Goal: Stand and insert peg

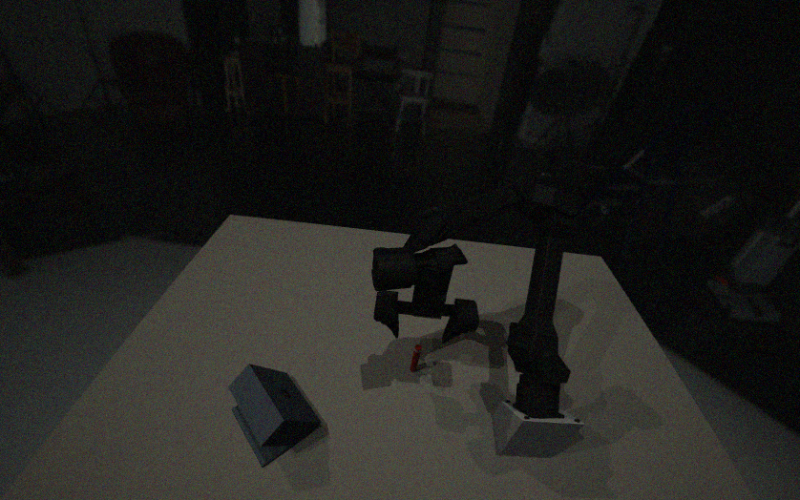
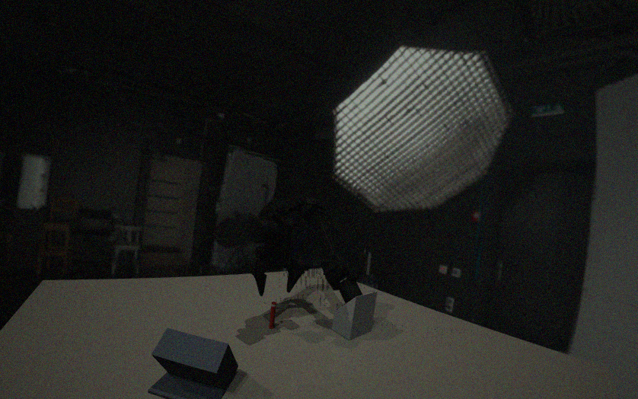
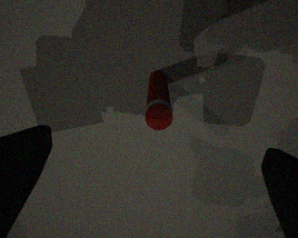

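The tool [image 1: 422,332] [image 2: 275,291] [image 3: 159,147] is released, its 2 fingers wide apart above the peg [image 1: 415,358] [image 2: 272,315] [image 3: 158,97]. The peg stands upright on the counter [image 1: 204,322] [image 2: 113,302] [image 3: 118,182], white band uppermost, apart from the sloped panel [image 1: 284,397] [image 2: 192,352].

The peg [image 1: 414,359] [image 2: 272,315] [image 3: 158,93] is red with a pale band; the panel block [image 1: 274,404] [image 2: 192,350] is blue-grey; the tabletop [image 1: 204,347] [image 2: 88,307] [image 3: 127,182] beige.

Large octagonal light [image 2: 420,129]; pale chair [image 1: 413,99] [image 2: 127,242] behind.

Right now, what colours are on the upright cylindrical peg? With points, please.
The upright cylindrical peg [image 1: 414,359] [image 2: 272,315] [image 3: 159,97] is red with a whitish-grey band near its top; the wrist view shows it best.
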